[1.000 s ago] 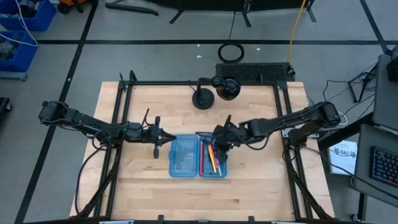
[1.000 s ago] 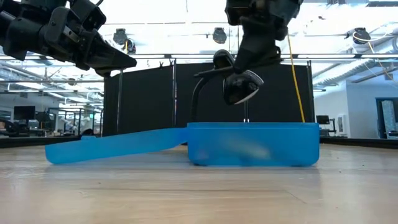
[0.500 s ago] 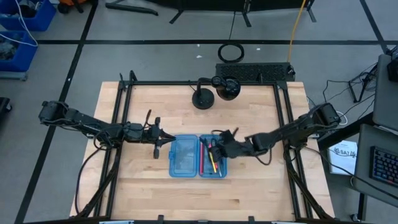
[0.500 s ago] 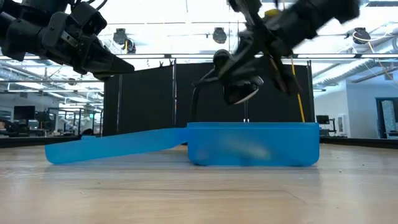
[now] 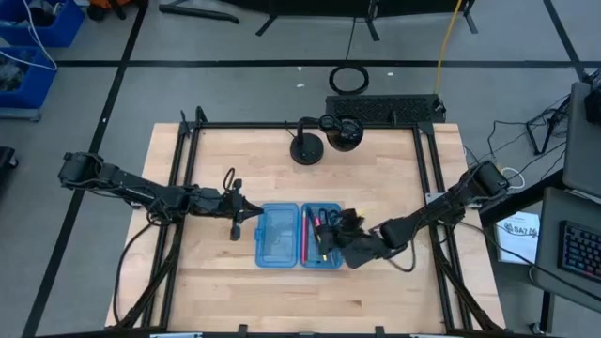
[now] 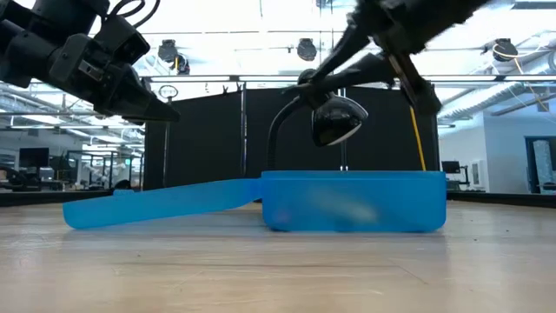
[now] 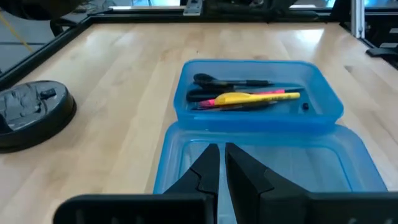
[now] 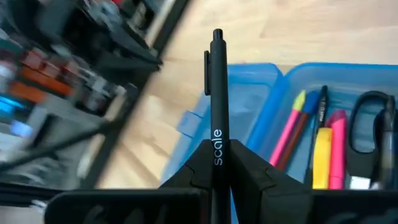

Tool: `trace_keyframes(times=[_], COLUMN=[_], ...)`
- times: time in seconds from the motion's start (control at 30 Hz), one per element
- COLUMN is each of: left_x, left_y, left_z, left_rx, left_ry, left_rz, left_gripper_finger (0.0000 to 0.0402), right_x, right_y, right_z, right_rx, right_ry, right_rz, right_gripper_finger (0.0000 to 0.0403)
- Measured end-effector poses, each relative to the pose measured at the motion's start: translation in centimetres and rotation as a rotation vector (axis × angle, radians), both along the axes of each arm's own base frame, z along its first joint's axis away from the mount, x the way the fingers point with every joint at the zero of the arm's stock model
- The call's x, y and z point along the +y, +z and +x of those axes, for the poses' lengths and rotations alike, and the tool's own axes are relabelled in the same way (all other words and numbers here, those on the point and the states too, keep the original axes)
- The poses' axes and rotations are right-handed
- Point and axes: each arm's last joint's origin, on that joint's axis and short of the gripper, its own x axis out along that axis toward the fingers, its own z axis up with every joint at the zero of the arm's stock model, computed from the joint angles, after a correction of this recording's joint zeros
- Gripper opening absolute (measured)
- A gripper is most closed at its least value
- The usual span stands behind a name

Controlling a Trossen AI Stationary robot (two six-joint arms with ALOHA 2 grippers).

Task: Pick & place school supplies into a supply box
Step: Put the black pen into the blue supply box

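Right hand (image 8: 217, 163) clamped on a black pen (image 8: 216, 99) with white "scale" print; the pen sticks straight out past the fingertips, clip end away from the hand. In the high view this hand (image 5: 344, 232) sits over the right edge of the supply box (image 5: 299, 236), arm coming in from the desk's right side. In the low view it is above the box, clear of the rim.

Left hand (image 7: 218, 165) has its fingers together, nothing between them. In the high view it (image 5: 246, 212) hovers just off the box's left half, near its upper left corner. It is well above the desk (image 5: 225, 291) in the low view.

Supply box is open and lies mid-desk, both halves flat-ish; the left half (image 7: 267, 163) is empty, and in the low view it (image 6: 161, 203) tilts slightly up toward the hinge. The right half (image 7: 323, 109) holds the supplies: scissors (image 8: 372, 127) with black handles, a yellow marker (image 7: 249, 98), pink pens (image 8: 291, 134) and a dark pen (image 7: 236, 81), all lying lengthwise in the tray.

A black gooseneck lamp (image 5: 336, 131) with round base (image 5: 305, 149) stands at the far edge of the desk; its base also shows in the left wrist view (image 7: 34, 112).
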Motion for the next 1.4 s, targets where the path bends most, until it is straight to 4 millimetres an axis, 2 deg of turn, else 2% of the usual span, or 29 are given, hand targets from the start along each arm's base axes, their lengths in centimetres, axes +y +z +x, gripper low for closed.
trace_keyframes(times=[0.17,0.3,0.53,0.97,1.27,1.4], left_x=[0.0,0.0,0.0,0.0,0.0,0.0], left_y=[0.0,0.0,0.0,-0.5,-0.5,-0.6], left_z=[0.0,0.0,0.0,-0.2,-0.2,-0.2], left_rx=[-0.004,-0.005,-0.004,0.054,0.060,0.062], left_ry=[-0.001,0.002,-0.007,-0.012,-0.012,-0.013], left_rz=[-0.018,-0.019,0.020,0.041,0.041,0.041], left_gripper_finger=[0.0033,0.0033,0.0033,0.0033,0.0033,0.0033], right_x=[0.3,0.2,0.5,-2.4,-2.6,-2.7], right_y=[1.9,1.6,-1.6,-5.2,-5.9,-5.9], right_z=[2.3,2.8,3.7,6.8,7.2,7.3], right_rx=[0.261,0.448,0.491,0.479,0.478,0.495], right_ry=[0.001,-0.051,-0.144,-0.176,-0.172,-0.128], right_rz=[0.001,0.072,0.206,0.171,0.133,0.086], right_gripper_finger=[0.0021,0.0021,0.0021,0.0021,0.0021,0.0049])
